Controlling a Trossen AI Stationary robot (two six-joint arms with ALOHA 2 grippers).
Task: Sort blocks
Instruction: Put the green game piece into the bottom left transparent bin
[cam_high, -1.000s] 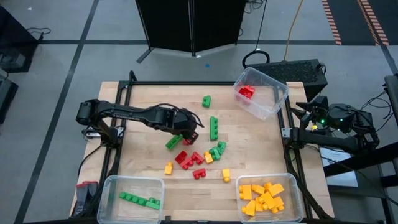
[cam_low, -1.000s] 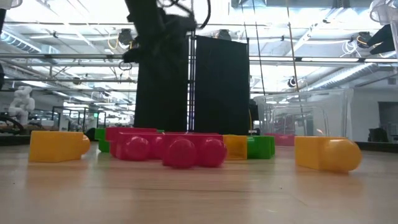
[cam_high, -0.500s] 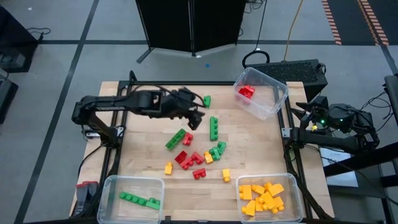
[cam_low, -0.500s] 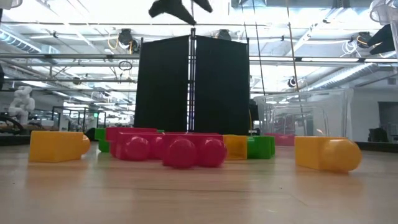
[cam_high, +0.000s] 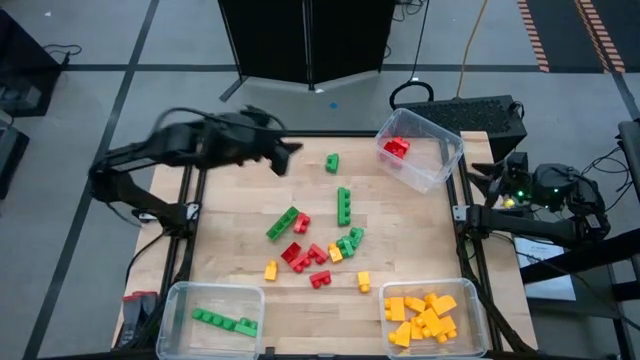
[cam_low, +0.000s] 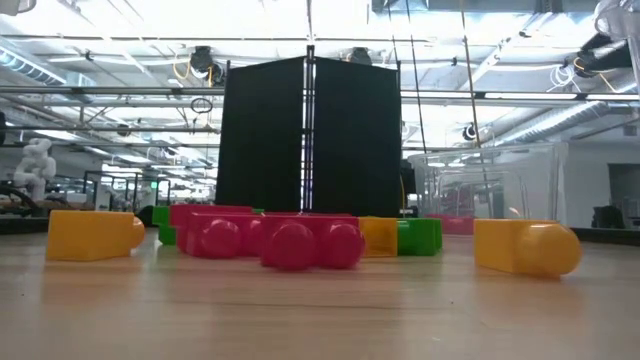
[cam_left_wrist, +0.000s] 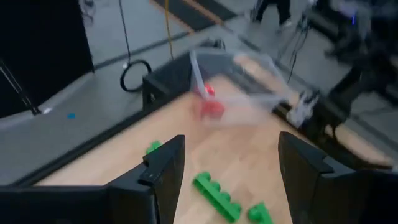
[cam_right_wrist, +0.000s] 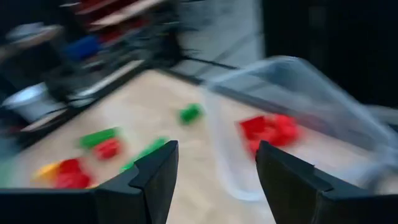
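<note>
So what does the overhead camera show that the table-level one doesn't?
Only the high view shows both arms, with the left gripper over the table's back left and the right gripper beyond the right edge, plus the green-block bin and the yellow-block bin. Only the low view shows the room's ceiling lights. Both show the loose blocks and the tilted bin holding red ones.

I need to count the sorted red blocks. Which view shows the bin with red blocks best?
The high view: the red bin lies whole and sharp at the table's far right corner. Both wrist views show it blurred. The low view shows only faint clear walls and a bit of red.
</note>
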